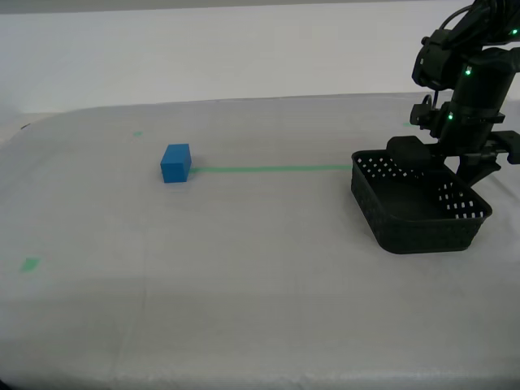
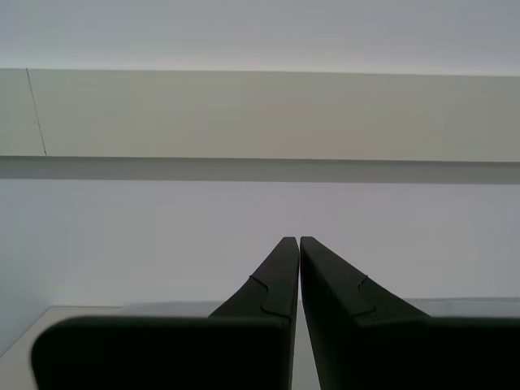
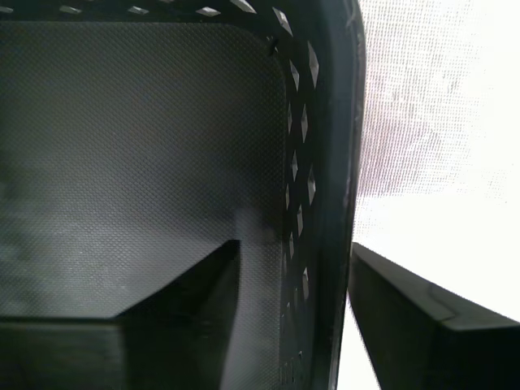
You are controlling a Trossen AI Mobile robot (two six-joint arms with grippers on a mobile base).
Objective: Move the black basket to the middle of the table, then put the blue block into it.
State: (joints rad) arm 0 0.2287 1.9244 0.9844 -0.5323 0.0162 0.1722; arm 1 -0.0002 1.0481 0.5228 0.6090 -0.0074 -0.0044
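Over at the exterior view's right, the first gripper [image 1: 470, 172] is down on the basket [image 1: 418, 213], its fingers [image 3: 175, 313] straddling one wall: in the first wrist view one finger sits inside the basket, the other outside, with the perforated wall between them. They look close against that wall, though I cannot tell for sure that they pinch it. The basket sits on the desk [image 1: 244, 284] at the exterior view's right, and it looks slightly tipped, though that is hard to judge. The green tape line [image 1: 268, 169] runs up to the basket's far left corner. The block [image 1: 175, 162] sits well apart from the basket, toward the exterior view's left, at the other end of that tape line, and nothing touches it. A small green mark [image 1: 31, 263] shows near the exterior view's left edge. The second gripper [image 2: 294, 244] is out of the exterior view; its own camera shows its fingers pressed together, holding nothing, pointed at a pale wall [image 2: 260, 114].
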